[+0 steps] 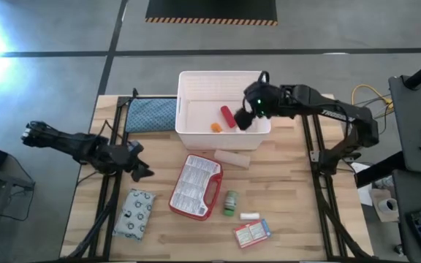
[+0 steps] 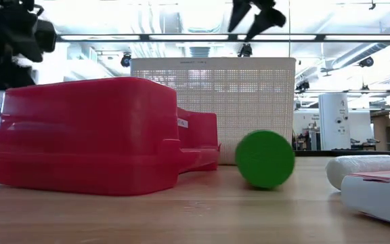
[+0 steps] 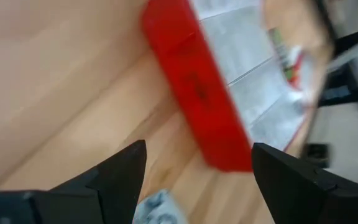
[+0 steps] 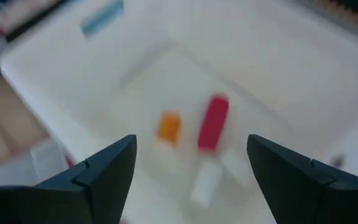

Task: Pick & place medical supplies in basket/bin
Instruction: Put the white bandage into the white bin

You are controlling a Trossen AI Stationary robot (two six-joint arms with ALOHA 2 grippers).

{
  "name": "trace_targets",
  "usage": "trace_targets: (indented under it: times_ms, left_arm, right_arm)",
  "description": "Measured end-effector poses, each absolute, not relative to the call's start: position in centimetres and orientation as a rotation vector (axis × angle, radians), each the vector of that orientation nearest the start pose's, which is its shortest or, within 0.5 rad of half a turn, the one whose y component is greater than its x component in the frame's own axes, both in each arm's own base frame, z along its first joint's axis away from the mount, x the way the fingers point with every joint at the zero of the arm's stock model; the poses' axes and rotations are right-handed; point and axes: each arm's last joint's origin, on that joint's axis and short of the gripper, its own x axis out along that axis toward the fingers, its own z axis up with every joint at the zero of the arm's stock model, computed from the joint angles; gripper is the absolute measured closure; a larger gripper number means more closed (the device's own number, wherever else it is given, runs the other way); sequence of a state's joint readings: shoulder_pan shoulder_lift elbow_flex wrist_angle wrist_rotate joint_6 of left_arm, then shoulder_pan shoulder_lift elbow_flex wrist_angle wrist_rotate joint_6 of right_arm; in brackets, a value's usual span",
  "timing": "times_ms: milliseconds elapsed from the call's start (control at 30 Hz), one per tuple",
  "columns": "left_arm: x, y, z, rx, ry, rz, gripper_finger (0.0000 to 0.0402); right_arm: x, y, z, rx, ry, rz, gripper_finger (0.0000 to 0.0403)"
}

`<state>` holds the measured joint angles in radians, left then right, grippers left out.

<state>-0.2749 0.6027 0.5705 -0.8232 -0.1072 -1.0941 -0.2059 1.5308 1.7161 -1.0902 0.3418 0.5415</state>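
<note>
Two items, one red cylinder (image 1: 227,115) and one orange piece (image 1: 215,127), lie in the white bin (image 1: 196,82) just below the right gripper (image 4: 191,165), part open, empty. Left gripper (image 3: 197,174) gapes beside one red-edged case (image 1: 196,186).

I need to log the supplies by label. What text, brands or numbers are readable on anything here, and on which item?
No text here is legible.
Red-edged case: print under its clear front, too small to read.
Small box: red and white printing, too small.
Green bottle: label unreadable.
Case's small white sticker in the low view: too small.
</note>
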Motion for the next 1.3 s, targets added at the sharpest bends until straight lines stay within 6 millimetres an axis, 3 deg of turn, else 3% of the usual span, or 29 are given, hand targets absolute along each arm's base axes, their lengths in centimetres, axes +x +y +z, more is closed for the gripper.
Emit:
trace_targets:
  times_ms: [167, 333, 467, 633, 800, 1033, 1300]
  left_arm:
    - [12.7, -3.3, 25.2, -0.78, 0.871, 0.303, 0.0133]
    - [14.4, -3.8, 24.9, -0.708, 0.939, 0.316, 0.0133]
    - [15.5, -4.1, 23.9, -0.616, 1.007, 0.308, 0.0133]
    - [16.7, -4.5, 22.8, -0.548, 1.074, 0.275, 0.0133]
    - [17.1, -4.6, 22.4, -0.536, 1.091, 0.261, 0.0133]
    - [17.0, -4.6, 22.7, -0.562, 1.083, 0.249, 0.0133]
    - [16.6, -4.6, 23.2, -0.575, 1.062, 0.232, 0.0133]
  right_arm:
    - [27.0, -3.9, 38.7, 0.563, 0.928, -0.786, 0.011]
    - [26.0, 1.1, 37.2, 0.651, 1.12, -0.726, 0.0118]
    - [25.6, 6.0, 35.5, 0.532, 1.204, -0.569, 0.0125]
    - [25.2, 12.2, 31.1, 0.258, 1.28, -0.328, 0.0133]
    - [26.1, 16.3, 26.6, 0.169, 1.193, -0.308, 0.0143]
    - [29.1, 19.6, 21.1, 0.204, 1.182, -0.184, 0.0157]
    - [30.5, 20.8, 17.0, 0.154, 1.222, -0.174, 0.0157]
